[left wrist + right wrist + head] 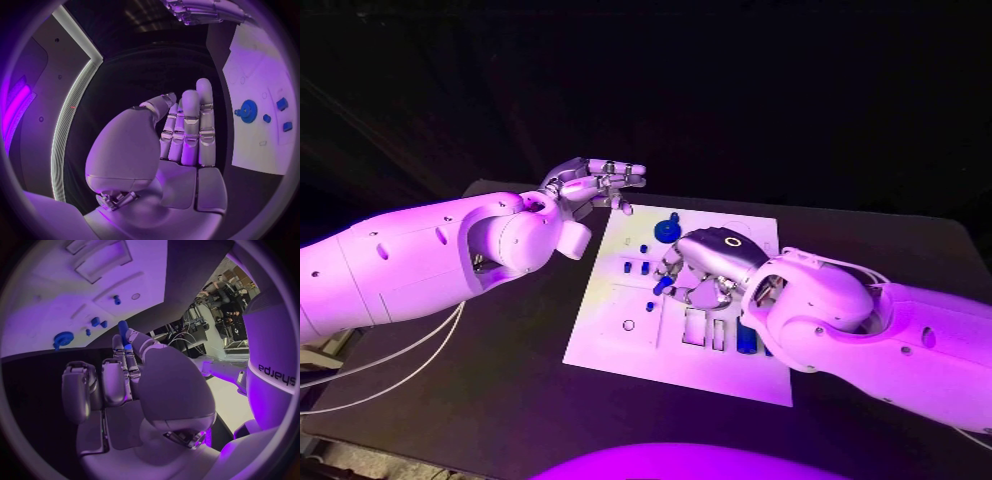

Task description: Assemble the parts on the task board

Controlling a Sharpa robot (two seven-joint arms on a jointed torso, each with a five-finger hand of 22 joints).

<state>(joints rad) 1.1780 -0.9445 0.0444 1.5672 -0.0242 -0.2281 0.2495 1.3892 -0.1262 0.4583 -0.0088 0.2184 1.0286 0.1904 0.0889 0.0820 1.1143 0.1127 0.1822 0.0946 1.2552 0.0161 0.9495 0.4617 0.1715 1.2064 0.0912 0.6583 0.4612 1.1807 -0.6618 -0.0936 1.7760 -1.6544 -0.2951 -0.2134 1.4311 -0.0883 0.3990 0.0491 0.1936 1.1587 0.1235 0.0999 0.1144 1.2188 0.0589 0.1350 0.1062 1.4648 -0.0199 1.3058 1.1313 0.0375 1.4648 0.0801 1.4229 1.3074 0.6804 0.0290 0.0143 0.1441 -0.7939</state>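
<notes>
Right robot hand [697,272] over middle of task board [625,335], pinching small blue peg [124,331] at fingertips. Left robot hand [593,185] released, fingers straight, holding nothing, above counter [473,400] off board's far left corner. Blue gear [669,230] near board's far edge; smaller blue parts [635,267] just beside.

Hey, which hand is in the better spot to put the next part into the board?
The right hand. It hovers over the task board and already holds a small blue part in its fingers. The left hand is empty, off the board's far corner.
</notes>
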